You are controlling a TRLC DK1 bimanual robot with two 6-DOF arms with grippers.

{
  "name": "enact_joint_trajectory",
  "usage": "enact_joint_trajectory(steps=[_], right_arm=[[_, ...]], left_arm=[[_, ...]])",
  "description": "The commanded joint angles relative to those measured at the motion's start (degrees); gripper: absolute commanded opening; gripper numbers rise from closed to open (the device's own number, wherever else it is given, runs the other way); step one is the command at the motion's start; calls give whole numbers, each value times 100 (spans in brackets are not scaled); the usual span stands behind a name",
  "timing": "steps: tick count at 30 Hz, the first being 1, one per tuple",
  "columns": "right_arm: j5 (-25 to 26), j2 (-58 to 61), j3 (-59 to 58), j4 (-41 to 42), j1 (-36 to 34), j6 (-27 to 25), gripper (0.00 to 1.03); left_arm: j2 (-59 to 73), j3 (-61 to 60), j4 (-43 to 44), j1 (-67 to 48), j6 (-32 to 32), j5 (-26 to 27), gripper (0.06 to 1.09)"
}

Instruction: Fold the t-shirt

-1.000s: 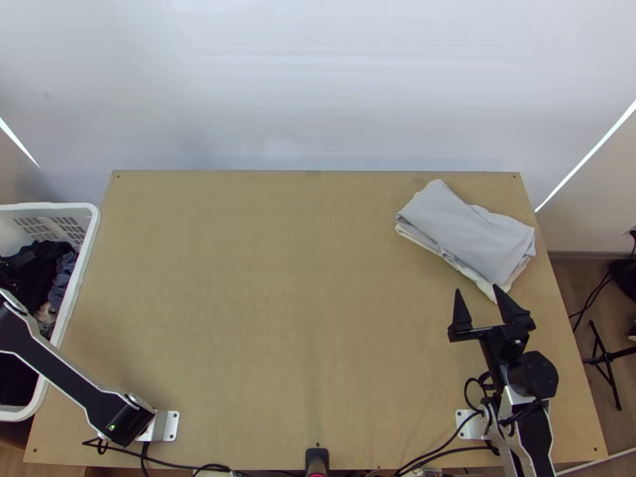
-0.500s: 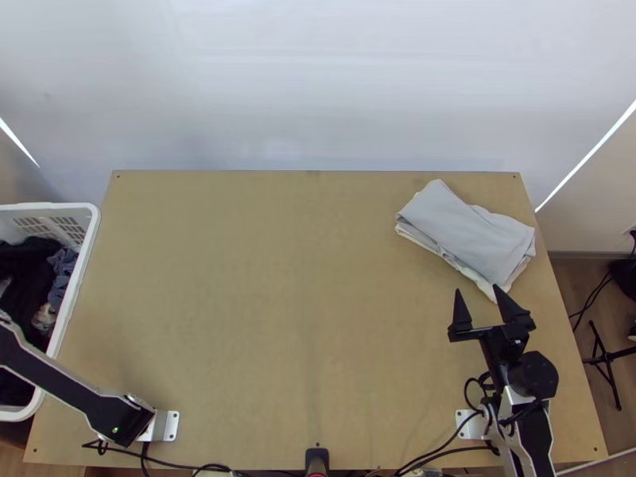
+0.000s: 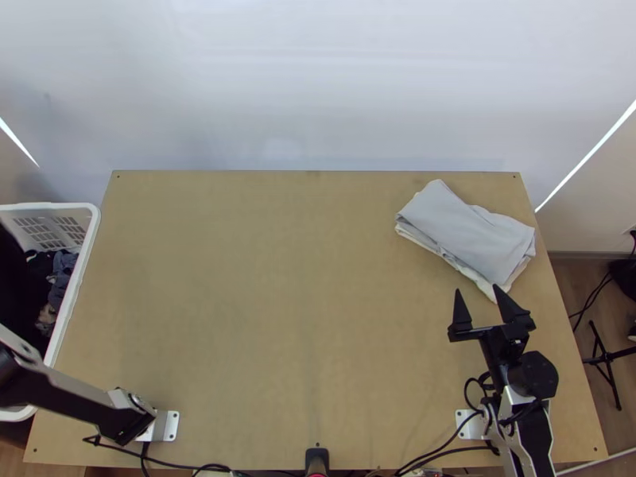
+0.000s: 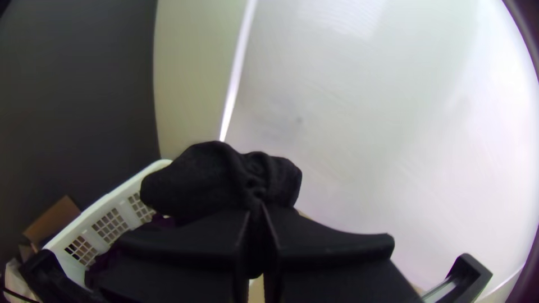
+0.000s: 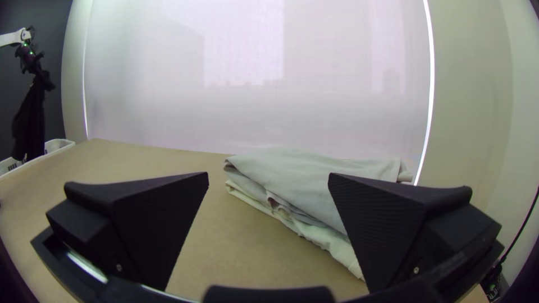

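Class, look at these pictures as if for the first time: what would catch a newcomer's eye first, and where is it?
First, the black cloth hanging from the left gripper, by the white basket at the table's left side. Next, the pale folded stack of cloth near the table's far right corner, with the right gripper open near it.

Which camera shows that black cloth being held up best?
The right wrist view: there the black cloth hangs at length from the left tool toward the basket. The left wrist view shows its bunched top close up; the top view, a dark mass over the basket.
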Motion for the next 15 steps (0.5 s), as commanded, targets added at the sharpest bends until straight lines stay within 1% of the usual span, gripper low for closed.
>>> enact_joint_trajectory(steps=[1, 2, 4, 8, 10, 12, 14, 15], right_arm=[[1, 1, 1, 1, -4, 1, 99], [1, 1, 1, 1, -4, 1, 99], [1, 1, 1, 1, -4, 1, 99], [1, 1, 1, 1, 5, 1, 99], [1, 10, 1, 1, -4, 1, 99], [1, 1, 1, 1, -4, 1, 99], [9, 1, 1, 1, 5, 1, 99], [9, 1, 1, 1, -4, 1, 99]], left_arm=[[-1916, -2009, 255, -2323, 185, -878, 9], [-2197, -2466, 474, -2903, 246, -1186, 9], [-2654, -3318, 808, -3870, 317, -1590, 9], [-3059, -4637, 1133, -5882, 264, -2557, 9], [-3094, -5164, 1257, -6717, 132, -2680, 9], [-3050, -5770, 1766, -7350, -44, -2864, 9], [-2865, -6289, 2320, -8062, -52, -3163, 9], [-2751, -6456, 2557, -8326, -114, -3225, 9]])
